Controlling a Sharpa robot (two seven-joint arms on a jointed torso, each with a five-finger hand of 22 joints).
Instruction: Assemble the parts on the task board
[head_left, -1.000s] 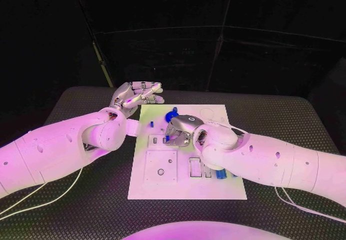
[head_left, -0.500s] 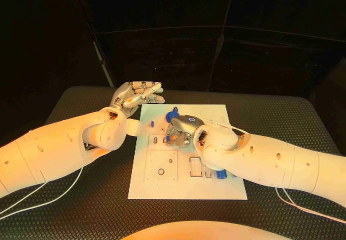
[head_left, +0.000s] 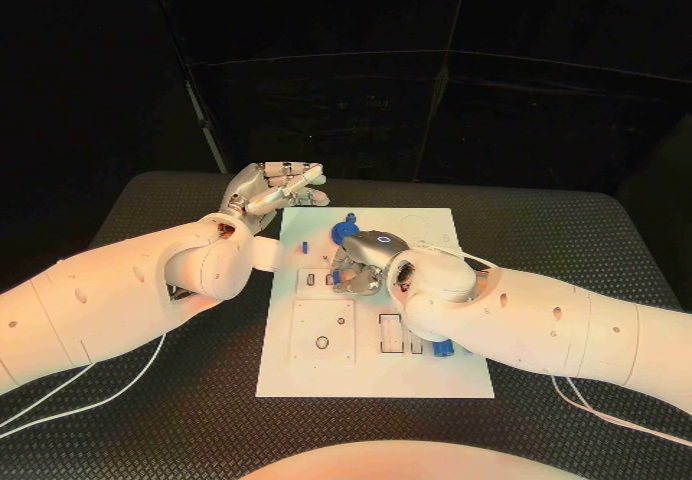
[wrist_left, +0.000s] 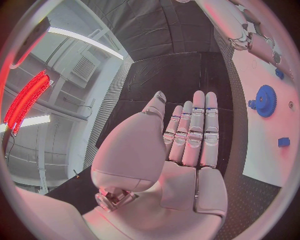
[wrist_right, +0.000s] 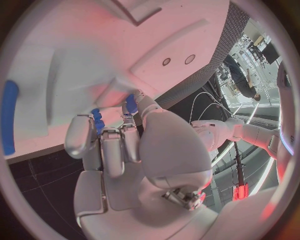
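The white task board (head_left: 329, 350) lies in the middle of the table. A blue gear (head_left: 346, 228) (wrist_left: 265, 100) stands at its far end, with a small blue piece (head_left: 306, 244) (wrist_left: 284, 142) near it. My right hand (head_left: 362, 266) (wrist_right: 125, 145) is curled down over the board's middle. Its thumb and a finger pinch a small blue part (wrist_right: 130, 104) above the board (wrist_right: 125, 40). My left hand (head_left: 271, 188) (wrist_left: 187, 145) hovers off the board's far left corner, fingers straight and together, holding nothing.
A long blue piece (head_left: 441, 349) (wrist_right: 9, 117) lies beside the slots on the board's near right, partly under my right forearm. A square plate with round holes and two rectangular slots take up the near half of the board. Black matting (head_left: 173, 400) surrounds the board.
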